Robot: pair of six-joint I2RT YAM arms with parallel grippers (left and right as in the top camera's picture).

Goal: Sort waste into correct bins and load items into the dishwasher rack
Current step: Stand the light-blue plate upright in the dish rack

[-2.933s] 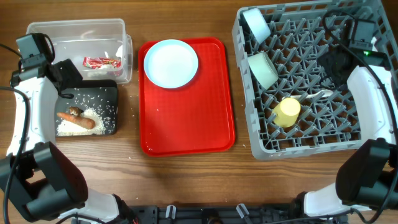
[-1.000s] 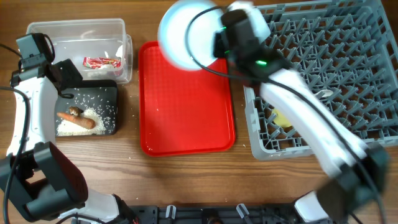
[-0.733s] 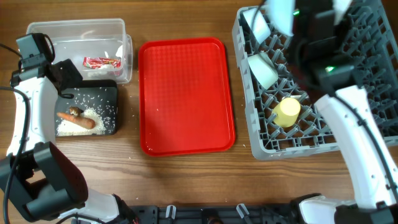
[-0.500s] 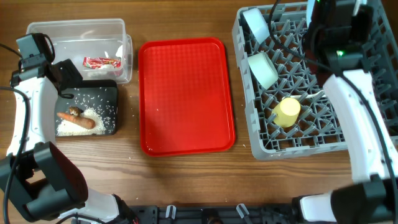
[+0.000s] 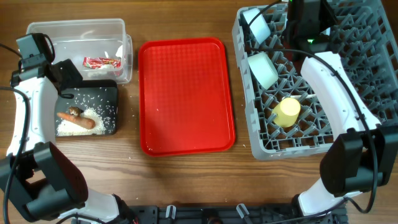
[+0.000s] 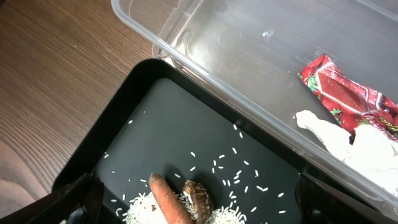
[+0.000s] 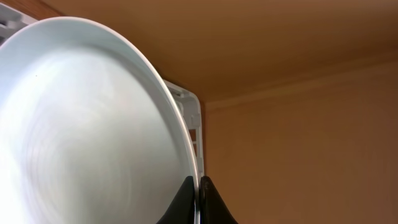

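At left, the left gripper (image 6: 211, 200) hangs spread above the black tray (image 6: 174, 124). Upper right, the right gripper (image 7: 199, 202) pinches the light blue plate (image 7: 93, 124) by its rim over the dishwasher rack (image 5: 360, 68). It should go down edge-on between pegs before any release.

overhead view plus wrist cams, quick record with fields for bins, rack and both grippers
clear tub: holds red-and-white wrapper
black tray: orange stick, brown lump, rice
rack: light blue bowl, pale green bowl, yellow cup
right gripper: shut on plate, pinched at its rim
left gripper: open, above black tray, holding nothing
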